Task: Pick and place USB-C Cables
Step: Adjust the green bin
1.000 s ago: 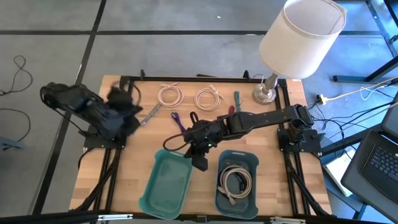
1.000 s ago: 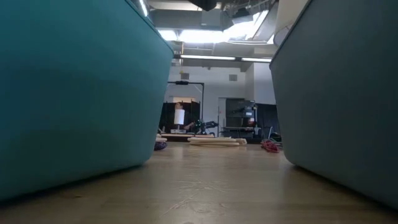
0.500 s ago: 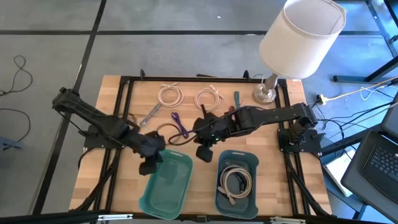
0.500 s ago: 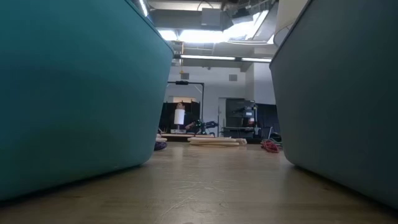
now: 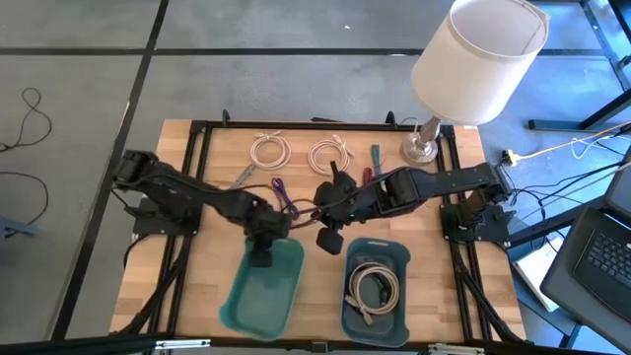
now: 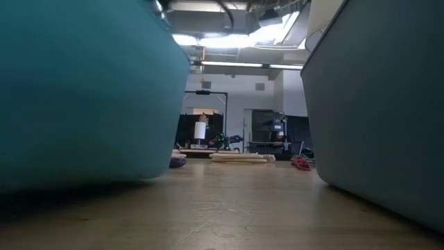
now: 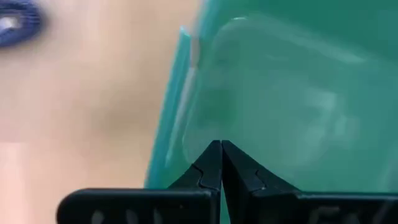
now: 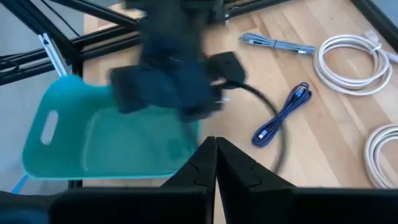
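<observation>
Two cream-white coiled cables [image 5: 268, 150] [image 5: 330, 155] lie flat near the table's far edge. A third coil [image 5: 373, 289] lies inside the right teal tray [image 5: 378, 244]. A purple lead [image 5: 283, 197], a grey lead [image 5: 240, 177] and a teal lead [image 5: 376, 158] lie on the wood between them. My left gripper [image 5: 262, 258] [image 7: 221, 144] is shut, at the far end of the left teal tray [image 5: 258, 306]. My right gripper [image 5: 328, 243] [image 8: 216, 140] is shut and holds nothing, above the gap between the trays. My left gripper comes from above with its shut fingertips [image 7: 211, 163] just inside the left tray's far rim [image 7: 180, 81]. The fingertips hide the exact spot. In the low view the tray's near end [image 6: 83, 177] stands off the table over a dark shadow.
A lamp with a white shade [image 5: 478, 54] stands at the far right corner. A black frame [image 5: 202, 133] runs around the table. The right wrist view shows the left arm [image 8: 174, 68] over the left tray [image 8: 68, 137], with the purple lead [image 8: 283, 115] beyond it.
My left arm has swung from the table's left edge toward the middle and near side, ending at the left tray's far end. In the low view that tray's near end has risen off the table. My right gripper has drawn back a little, right and far, from between the trays.
</observation>
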Controlling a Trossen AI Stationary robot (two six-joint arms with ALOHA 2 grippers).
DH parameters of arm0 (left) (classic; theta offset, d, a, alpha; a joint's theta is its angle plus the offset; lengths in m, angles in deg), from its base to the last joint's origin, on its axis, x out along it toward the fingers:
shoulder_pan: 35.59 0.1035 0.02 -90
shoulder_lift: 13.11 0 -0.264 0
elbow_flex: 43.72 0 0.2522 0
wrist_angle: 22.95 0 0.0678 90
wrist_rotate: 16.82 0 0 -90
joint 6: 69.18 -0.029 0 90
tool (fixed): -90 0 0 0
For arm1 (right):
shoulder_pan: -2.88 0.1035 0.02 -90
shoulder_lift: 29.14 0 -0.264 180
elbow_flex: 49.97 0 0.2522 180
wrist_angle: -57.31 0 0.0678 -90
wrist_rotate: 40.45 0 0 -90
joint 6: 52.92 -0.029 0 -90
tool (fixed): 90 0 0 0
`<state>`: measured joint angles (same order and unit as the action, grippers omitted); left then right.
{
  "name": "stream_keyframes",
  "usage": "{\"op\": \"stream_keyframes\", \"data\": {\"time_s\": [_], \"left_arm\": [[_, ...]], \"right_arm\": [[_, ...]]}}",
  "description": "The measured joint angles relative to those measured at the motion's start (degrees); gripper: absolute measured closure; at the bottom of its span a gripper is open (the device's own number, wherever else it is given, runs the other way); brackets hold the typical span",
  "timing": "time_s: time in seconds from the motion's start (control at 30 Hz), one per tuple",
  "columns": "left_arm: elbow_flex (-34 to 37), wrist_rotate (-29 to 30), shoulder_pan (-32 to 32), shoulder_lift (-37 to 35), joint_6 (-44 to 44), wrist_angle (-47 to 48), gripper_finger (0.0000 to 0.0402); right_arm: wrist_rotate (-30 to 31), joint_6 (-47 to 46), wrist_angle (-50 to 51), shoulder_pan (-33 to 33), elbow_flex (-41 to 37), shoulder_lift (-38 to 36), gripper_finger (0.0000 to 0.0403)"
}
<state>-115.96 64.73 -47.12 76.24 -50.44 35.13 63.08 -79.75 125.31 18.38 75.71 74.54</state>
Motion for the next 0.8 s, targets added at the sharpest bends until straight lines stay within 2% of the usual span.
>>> {"op": "stream_keyframes", "data": {"time_s": [0.13,0.37,0.67,0.8], "left_arm": [[0.08,0.02,4.9,2.16,-2.86,0.05,0.0401],[0.07,-0.09,10.99,0.77,-3.5,0.01,0.0401],[0.02,-0.68,12.81,-0.65,-4.32,0.31,0.0401],[0.0,-6.43,12.06,-1.59,-2.61,0.27,0.0401]], "right_arm": [[0.0,-0.21,-0.02,0.7,0.0,0.0,0.0392],[0.39,-1.52,1.01,1.69,0.0,0.0,0.0398],[1.91,-1.25,1.51,1.84,0.0,0.0,0.04],[1.91,-1.27,1.94,1.84,0.0,0.0,0.0397]]}}
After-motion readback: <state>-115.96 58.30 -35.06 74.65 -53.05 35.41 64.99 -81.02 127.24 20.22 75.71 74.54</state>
